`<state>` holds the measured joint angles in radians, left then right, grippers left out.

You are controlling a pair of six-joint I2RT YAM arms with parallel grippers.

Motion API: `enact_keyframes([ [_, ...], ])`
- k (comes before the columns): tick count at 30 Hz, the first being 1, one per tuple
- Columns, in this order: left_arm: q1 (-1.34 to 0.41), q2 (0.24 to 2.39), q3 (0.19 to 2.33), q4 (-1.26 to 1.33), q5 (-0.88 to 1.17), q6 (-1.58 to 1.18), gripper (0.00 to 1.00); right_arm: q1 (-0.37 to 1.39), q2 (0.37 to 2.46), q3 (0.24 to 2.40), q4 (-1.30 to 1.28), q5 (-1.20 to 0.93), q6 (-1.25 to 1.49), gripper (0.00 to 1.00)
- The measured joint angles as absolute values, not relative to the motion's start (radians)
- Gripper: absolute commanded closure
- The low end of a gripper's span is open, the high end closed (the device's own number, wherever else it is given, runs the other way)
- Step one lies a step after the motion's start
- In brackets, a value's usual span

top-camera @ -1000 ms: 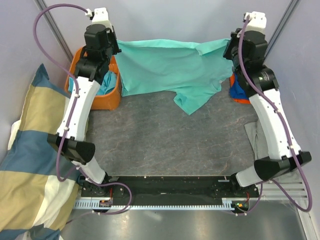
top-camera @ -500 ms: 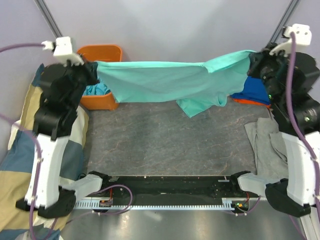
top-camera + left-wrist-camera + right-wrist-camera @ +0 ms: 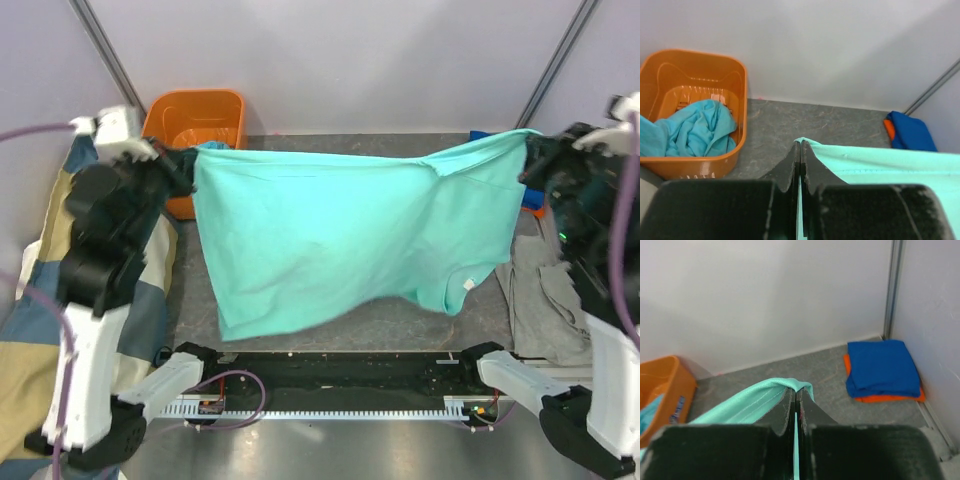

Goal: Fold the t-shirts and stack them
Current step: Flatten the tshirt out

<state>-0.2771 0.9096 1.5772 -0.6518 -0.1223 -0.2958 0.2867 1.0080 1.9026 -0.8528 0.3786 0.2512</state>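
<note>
Striped pillow (image 3: 30, 330): lying beside the table at 8 o'clock.
Grey cloth (image 3: 545, 300): lying crumpled at 4 o'clock.
Table (image 3: 330, 335): showing grey below the hanging hem.
Mint-teal t-shirt (image 3: 320, 230): hanging spread across the middle, top edge stretching from 10 to 2 o'clock.
Left gripper (image 3: 800, 150): pinching the shirt's corner at 10 o'clock, fingers pressing together.
Right gripper (image 3: 795, 396): clamping the opposite corner at 2 o'clock.
Orange bin (image 3: 690, 167): sitting at 11 o'clock, holding a turquoise t-shirt (image 3: 695, 127).
Royal blue t-shirt (image 3: 882, 367): lying folded on the orange t-shirt (image 3: 885, 399), far corner at 2 o'clock.
</note>
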Motion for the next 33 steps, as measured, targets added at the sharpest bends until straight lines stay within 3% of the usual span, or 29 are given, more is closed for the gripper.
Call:
enact_keyframes([
  [6,-0.277,1.281,1.568,-0.482,-0.165,-0.293,0.98,0.284,1.206,1.679,-0.669,0.500,0.260,1.00],
  [13,-0.276,1.616,1.592,-0.378,-0.238,-0.244,0.98,0.237,1.533,1.625,-0.489,0.496,0.250,1.00],
  [26,-0.276,1.954,1.748,-0.204,-0.287,-0.170,0.98,0.173,1.895,1.726,-0.292,0.414,0.208,1.00],
  [33,-0.276,2.004,1.744,-0.208,-0.287,-0.155,0.98,0.173,1.927,1.673,-0.257,0.389,0.204,1.00],
])
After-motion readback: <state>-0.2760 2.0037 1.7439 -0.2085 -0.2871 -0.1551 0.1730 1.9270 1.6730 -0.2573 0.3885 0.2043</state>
